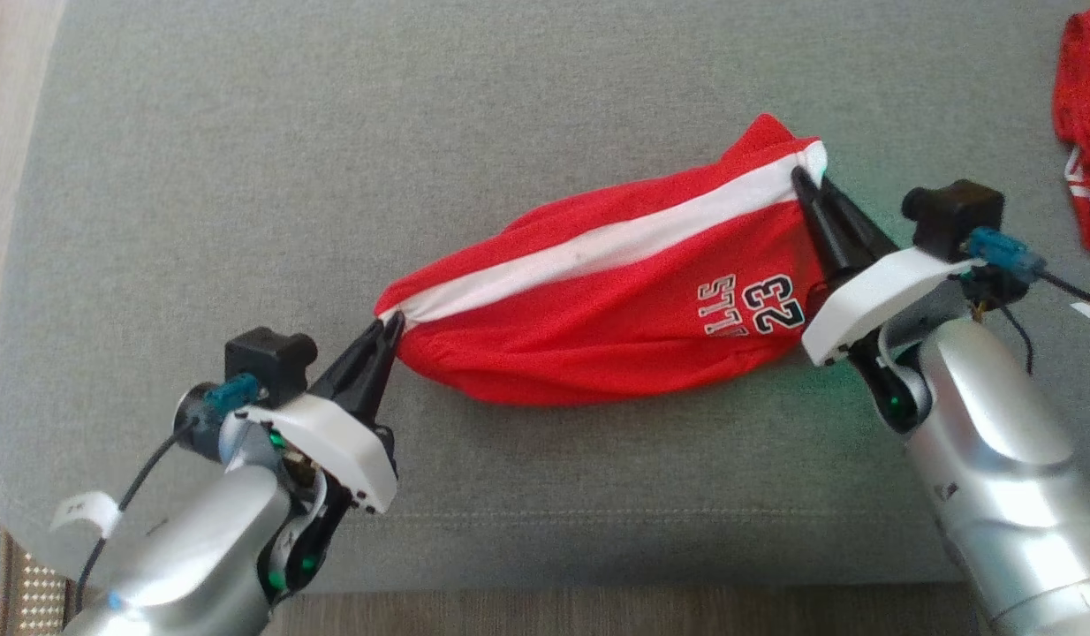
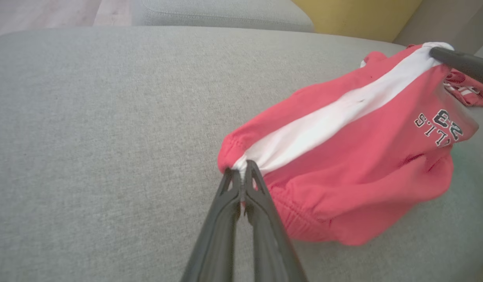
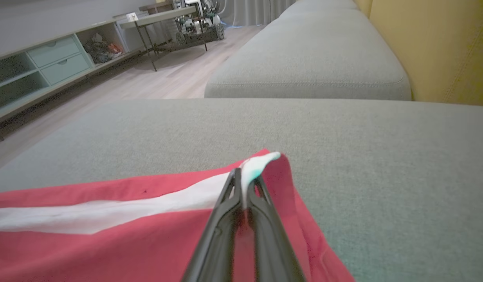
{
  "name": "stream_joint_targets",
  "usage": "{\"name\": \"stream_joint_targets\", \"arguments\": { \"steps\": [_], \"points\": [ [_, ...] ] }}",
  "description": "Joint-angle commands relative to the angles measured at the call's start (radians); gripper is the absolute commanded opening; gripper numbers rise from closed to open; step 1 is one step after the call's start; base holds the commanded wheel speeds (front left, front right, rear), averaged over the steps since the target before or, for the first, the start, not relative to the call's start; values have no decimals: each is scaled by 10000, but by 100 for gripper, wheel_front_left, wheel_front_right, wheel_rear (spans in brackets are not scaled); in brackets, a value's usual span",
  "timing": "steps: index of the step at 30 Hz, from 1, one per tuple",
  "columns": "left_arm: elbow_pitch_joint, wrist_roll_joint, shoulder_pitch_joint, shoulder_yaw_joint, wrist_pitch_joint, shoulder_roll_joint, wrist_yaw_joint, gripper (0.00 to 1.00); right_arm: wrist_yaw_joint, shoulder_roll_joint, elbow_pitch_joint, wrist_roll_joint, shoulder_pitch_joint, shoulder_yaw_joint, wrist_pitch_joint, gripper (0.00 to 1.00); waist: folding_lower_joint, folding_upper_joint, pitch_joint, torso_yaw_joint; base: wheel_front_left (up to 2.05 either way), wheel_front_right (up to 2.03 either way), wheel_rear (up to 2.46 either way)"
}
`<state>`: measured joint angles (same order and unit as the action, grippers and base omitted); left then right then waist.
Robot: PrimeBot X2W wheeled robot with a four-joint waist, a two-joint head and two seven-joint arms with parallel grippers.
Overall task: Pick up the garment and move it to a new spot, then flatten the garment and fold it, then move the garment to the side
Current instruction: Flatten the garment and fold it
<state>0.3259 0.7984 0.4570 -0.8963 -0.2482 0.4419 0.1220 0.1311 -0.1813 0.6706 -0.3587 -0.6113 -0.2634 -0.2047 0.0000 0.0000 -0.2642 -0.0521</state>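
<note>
Grey woven fabric covers the broad sofa seat cushion (image 1: 545, 88) that takes up most of the head view. At the centre of the frame lie red jersey shorts (image 1: 598, 353), pulled taut on a slant from lower left to upper right. Their lower fabric sags in soft folds onto the cushion. A white side stripe (image 1: 598, 252) runs the whole length of the upper edge.

At the lower left, the left gripper (image 1: 390, 325) on its silver forearm has its two dark fingers pressed together on the gathered end of the shorts, right where the stripe ends. At the right of the frame, the right gripper (image 1: 806, 177) is likewise clamped tight on the opposite end. It pinches the stripe's tip, and a small flap of cloth stands up beyond the fingertips in the right wrist view.

A second red garment (image 1: 1084, 124) lies crumpled at the upper right corner, well apart from the shorts. White-edged lettering and the number 23 (image 1: 772, 303) sit sideways near the right gripper.
</note>
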Motion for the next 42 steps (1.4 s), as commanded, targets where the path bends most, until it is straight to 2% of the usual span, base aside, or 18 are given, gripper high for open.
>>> {"name": "stream_joint_targets", "arguments": {
  "steps": [1,5,11,12,18,20,24,27,30,33,37,42],
  "points": [
    [-178,-43,629,499,-126,240,-47,0,-4,-49,-272,-114,-385,-24,-198,0,0,0,92,64,0,0,0],
    [-450,-40,1070,959,-131,112,-160,0,-4,-128,-397,-339,-739,371,-360,0,0,0,297,262,0,0,0],
    [-592,-242,2789,1299,69,77,-576,0,-4,-428,-431,-120,-1870,1094,-381,0,0,0,230,636,0,0,0],
    [-430,-452,3871,1368,314,61,-796,0,-4,-430,-331,42,-2673,1296,-317,0,0,0,-2,856,0,0,0],
    [1129,-1468,7628,1442,588,-383,-1368,0,-4,-213,647,431,-5682,1524,-194,0,0,0,-1139,1523,0,0,0],
    [1753,-2024,8838,1420,385,-534,-1404,0,-4,-155,972,598,-6663,1679,-315,0,0,0,-1546,1694,0,0,0],
    [2664,-3086,10805,1587,-54,-768,-1189,0,-4,-234,1250,993,-8287,2133,-526,0,0,0,-2285,1873,0,0,0],
    [2460,-3715,11586,2056,-125,-916,-949,0,-4,-474,813,1322,-9037,2585,-562,0,0,0,-2679,1815,0,0,0],
    [1460,-4257,11228,2753,-130,-935,-933,0,-4,-530,-130,1464,-8954,2990,-566,0,0,0,-2853,1704,0,0,0],
    [596,-4452,9843,3201,-132,-1002,-1429,0,-4,-437,-1016,1430,-7968,3030,-568,0,0,0,-2744,1572,0,0,0],
    [139,-4558,7330,3318,-133,-1030,-2125,0,-4,-394,-1554,1282,-5695,2695,-569,0,0,0,-2270,1387,0,0,0],
    [-225,-5120,4430,3150,-134,-1007,-2379,0,-4,-593,-1620,816,-2507,2350,-359,0,0,0,-1569,1192,0,0,0]
  ]
}}
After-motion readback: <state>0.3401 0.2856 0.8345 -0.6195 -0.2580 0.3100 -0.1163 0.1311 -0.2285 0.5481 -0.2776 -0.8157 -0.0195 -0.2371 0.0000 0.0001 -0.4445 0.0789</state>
